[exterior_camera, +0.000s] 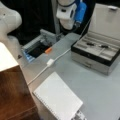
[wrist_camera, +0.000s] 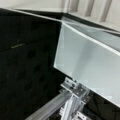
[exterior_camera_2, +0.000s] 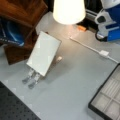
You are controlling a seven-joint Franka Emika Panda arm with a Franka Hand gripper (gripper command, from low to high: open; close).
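- We see a robotics lab: a grey table (exterior_camera: 100, 87) on aluminium framing (wrist_camera: 72, 97), with black backdrop behind.
- We note a perforated black breadboard (exterior_camera_2: 12, 107), a white cable (exterior_camera_2: 87, 47) and a staged lamp (exterior_camera_2: 68, 10).

We see open grey worktop (exterior_camera: 100, 87) between the white spiral notebook (exterior_camera: 57, 98) and open compartmented case (exterior_camera: 96, 51); a white cable (exterior_camera: 50, 62) crosses behind.

Notebook (exterior_camera: 58, 98) at a front view's bottom, open case (exterior_camera: 96, 51) right, cable (exterior_camera: 50, 62) between.
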